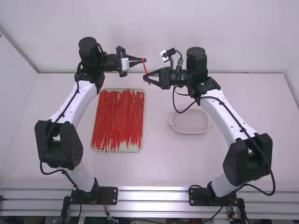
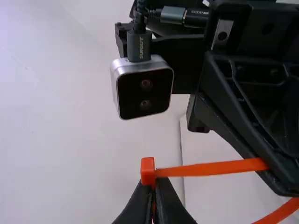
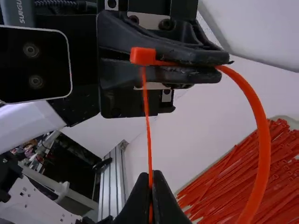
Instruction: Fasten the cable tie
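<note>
A single red cable tie [image 1: 145,70] hangs in the air between the two grippers, above the table's far middle. My left gripper [image 1: 141,60] is shut on it just below its square head [image 2: 147,169]; its own fingertips [image 2: 148,198] pinch together there. The strap runs from the head straight to my right gripper [image 3: 150,181], which is shut on it. The rest of the tie [image 3: 261,140] bends in a loop from the left gripper's fingers [image 3: 177,53]. The two grippers almost touch.
A tray [image 1: 143,122] heaped with many red cable ties [image 1: 119,119] lies on the table below the left arm. A shallow white dish [image 1: 190,122] sits under the right arm. The right arm's wrist camera [image 2: 142,93] hangs close to the left gripper.
</note>
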